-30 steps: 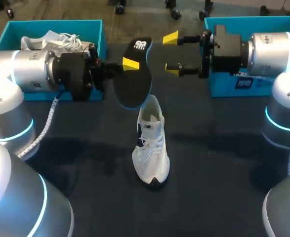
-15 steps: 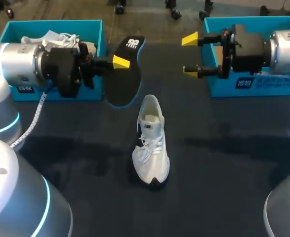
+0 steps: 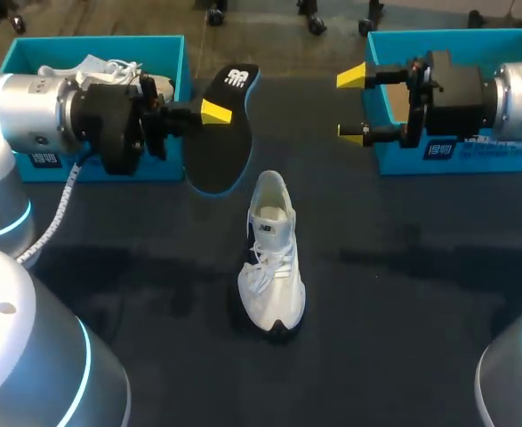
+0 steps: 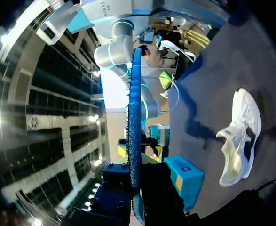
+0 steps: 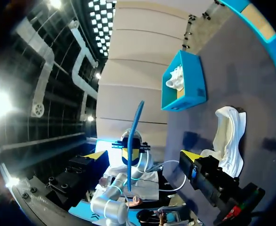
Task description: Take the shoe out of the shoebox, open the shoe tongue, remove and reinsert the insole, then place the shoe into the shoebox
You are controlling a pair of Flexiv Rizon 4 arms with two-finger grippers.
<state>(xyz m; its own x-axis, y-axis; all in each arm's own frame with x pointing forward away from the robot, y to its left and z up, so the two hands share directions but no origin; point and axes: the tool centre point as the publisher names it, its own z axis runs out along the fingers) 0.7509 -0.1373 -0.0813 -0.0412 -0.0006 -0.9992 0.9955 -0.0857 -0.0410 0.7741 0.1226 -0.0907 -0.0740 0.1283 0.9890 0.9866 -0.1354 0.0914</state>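
My left gripper [image 3: 209,111] is shut on a black insole [image 3: 218,147], holding it in the air beside the left shoebox; its yellow tip shows on the insole's upper half. Seen from the left wrist, the insole [image 4: 134,117] stands edge-on, blue-rimmed, clamped between the fingers. A white shoe [image 3: 272,258] lies on the dark table below and right of the insole, heel toward the far side, laces loose. My right gripper [image 3: 351,104] hangs open and holds nothing, in front of the right shoebox [image 3: 456,37]. From the right wrist, the insole [image 5: 135,136] and the shoe [image 5: 228,134] lie ahead.
The teal left shoebox [image 3: 100,41] at the back left holds another white shoe [image 3: 92,71] and paper. The teal right shoebox stands at the back right, partly behind my right arm. A striped cable [image 3: 65,209] hangs from the left arm over the table.
The left arm has drawn the insole left and away from above the shoe's heel. The right arm has pulled back to the right, still open. The shoe has not moved.
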